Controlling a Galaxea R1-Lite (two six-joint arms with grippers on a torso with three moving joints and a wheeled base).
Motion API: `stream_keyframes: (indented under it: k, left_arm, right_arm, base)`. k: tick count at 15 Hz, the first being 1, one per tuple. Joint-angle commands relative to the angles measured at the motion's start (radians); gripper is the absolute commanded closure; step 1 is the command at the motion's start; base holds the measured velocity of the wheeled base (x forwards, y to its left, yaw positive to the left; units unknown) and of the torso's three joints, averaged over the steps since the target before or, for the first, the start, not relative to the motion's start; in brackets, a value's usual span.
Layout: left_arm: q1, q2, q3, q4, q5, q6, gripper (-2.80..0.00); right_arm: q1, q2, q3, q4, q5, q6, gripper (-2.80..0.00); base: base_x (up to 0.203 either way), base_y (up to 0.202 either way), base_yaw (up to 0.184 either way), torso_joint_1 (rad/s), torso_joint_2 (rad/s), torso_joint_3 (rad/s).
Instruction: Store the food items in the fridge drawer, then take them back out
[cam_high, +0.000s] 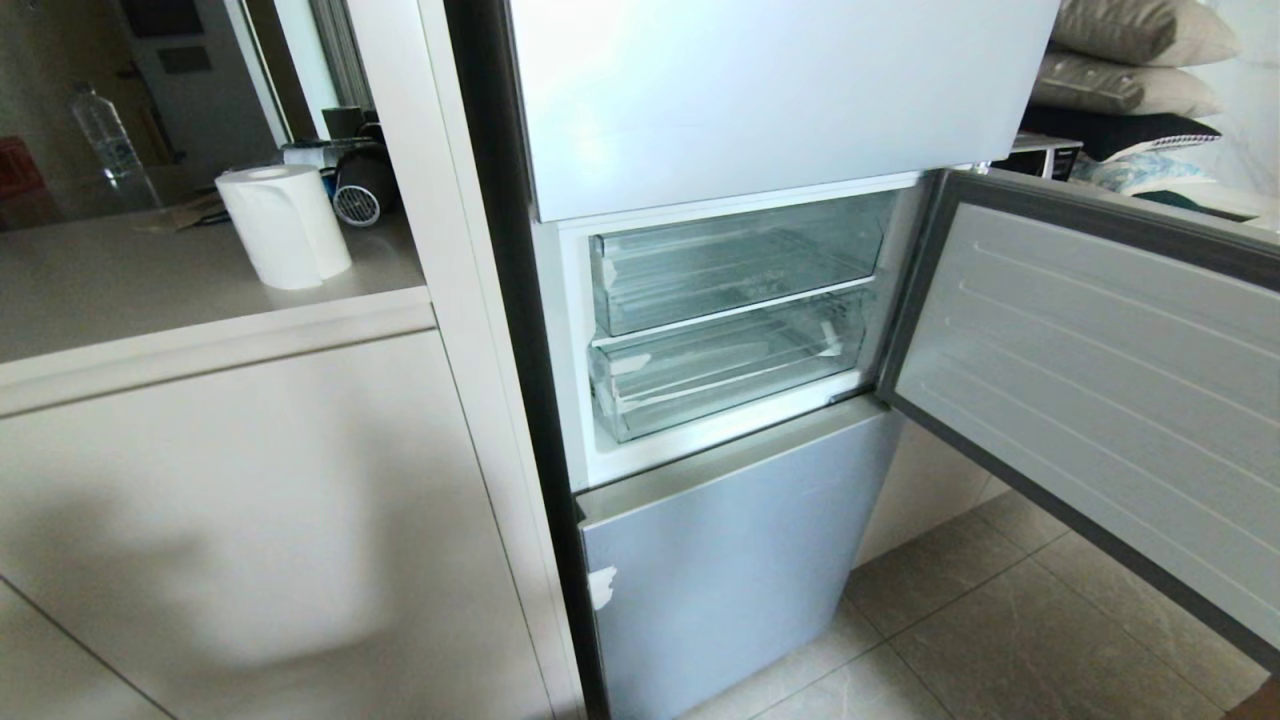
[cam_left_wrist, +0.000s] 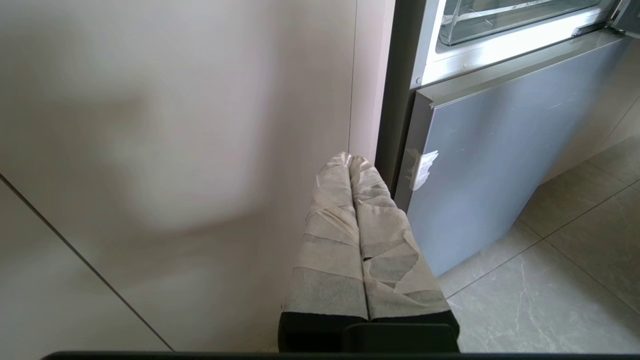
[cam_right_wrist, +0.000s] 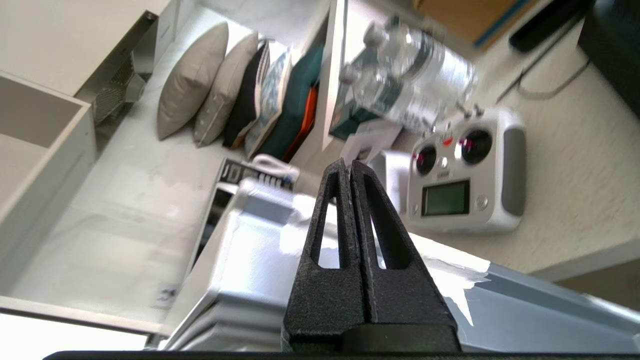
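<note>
Fridge drawers sit in the open middle compartment ahead of me: an upper drawer (cam_high: 735, 262) and a lower drawer (cam_high: 725, 372), both clear plastic, stacked one over the other. Through their walls I make out only ribbed floors and glare; I cannot find any food in them, and no red fruit shows in any view. The compartment's door (cam_high: 1100, 380) swings out to my right, and its far edge runs off the picture. Above it the upper door (cam_high: 780, 90) is closed, and so is the grey-blue bottom door (cam_high: 730, 560), which carries a small white patch near its left edge.

Neither of my arms appears in the head view. My left gripper (cam_left_wrist: 350, 160) hangs low, its tape-wrapped fingers (cam_left_wrist: 330, 240) pressed together with nothing between them, pointing at the seam between the pale cabinet (cam_left_wrist: 175, 150) and the bottom door; only a corner of the lower drawer peeks in at the edge of that view, well above the fingertips. My right gripper (cam_right_wrist: 348, 167) is turned away from the drawers altogether. Its black fingers (cam_right_wrist: 385, 235) are closed tight on nothing, held over the top edge of the open door, aimed at a table (cam_right_wrist: 575, 165) with a white remote controller (cam_right_wrist: 465, 185), blurred water bottles (cam_right_wrist: 410, 80) and a row of cushions (cam_right_wrist: 235, 85) behind.

On my left, a paper towel roll (cam_high: 283, 225) stands on another table (cam_high: 150, 290).
</note>
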Motion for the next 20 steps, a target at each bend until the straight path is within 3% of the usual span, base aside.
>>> stream_keyframes:
  k: [1,5,9,11,14,20]
  left_arm:
    - [0.0,0.0,0.0,0.001,0.001,0.0,0.0]
    - [0.0,0.0,0.0,-0.001,0.0,0.0,0.0]
    - [0.0,0.0,0.0,0.001,0.0,0.0,0.0]
    - [0.0,0.0,0.0,0.001,0.0,0.0,0.0]
    - [0.0,0.0,0.0,0.001,0.0,0.0,0.0]
    - [0.0,0.0,0.0,0.001,0.001,0.0,0.0]
  right_arm:
    - [-0.01,0.072,-0.011,-0.003,0.033,0.011,0.0]
    - [-0.011,0.155,-0.094,-0.004,0.106,0.04,0.0]
    - [-0.01,0.166,-0.093,0.001,0.303,0.054,0.0]
    - [-0.01,0.161,-0.083,0.003,0.36,0.076,0.0]
    - [-0.01,0.143,-0.065,0.003,0.399,0.093,0.0]
    - [-0.03,0.058,-0.035,-0.024,0.396,0.091,0.0]
  base:
    - [0.0,0.0,0.0,0.0,0.0,0.0]
    - [0.0,0.0,0.0,0.0,0.0,0.0]
    - [0.0,0.0,0.0,0.0,0.0,0.0]
    - [0.0,0.0,0.0,0.0,0.0,0.0]
    - [0.0,0.0,0.0,0.0,0.0,0.0]
    - [0.0,0.0,0.0,0.0,0.0,0.0]
